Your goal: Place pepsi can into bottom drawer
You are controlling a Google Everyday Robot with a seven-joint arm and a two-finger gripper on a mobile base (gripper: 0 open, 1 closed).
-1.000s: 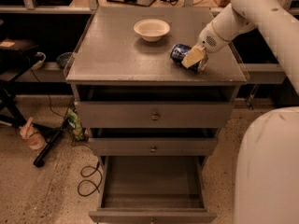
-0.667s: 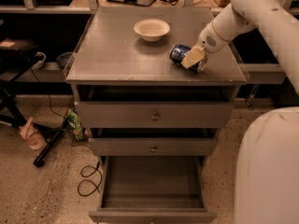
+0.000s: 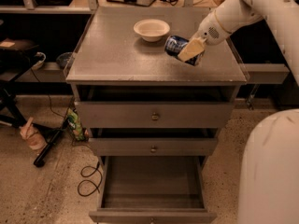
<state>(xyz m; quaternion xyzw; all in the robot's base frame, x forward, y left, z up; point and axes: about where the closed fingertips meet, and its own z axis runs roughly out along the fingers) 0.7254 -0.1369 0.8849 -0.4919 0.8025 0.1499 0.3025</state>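
The pepsi can [image 3: 174,44], dark blue with white markings, lies tilted on its side at the right of the grey cabinet top [image 3: 117,55]. My gripper [image 3: 190,50] reaches in from the upper right and is shut on the can, with one cream fingertip [image 3: 188,51] across its front. The can looks held just above the surface. The bottom drawer [image 3: 152,214] is pulled out wide below, and its inside shows nothing in it. Its knob is cut off by the lower edge of the view.
A cream-white bowl [image 3: 151,29] stands on the cabinet top, left of the can. The two upper drawers [image 3: 154,115] are slightly open. Cables [image 3: 88,178] and a bag [image 3: 74,124] lie on the floor at the left. My white body [image 3: 271,171] fills the lower right.
The gripper and the can have moved slightly up and to the left. The bowl and the drawers have not moved.
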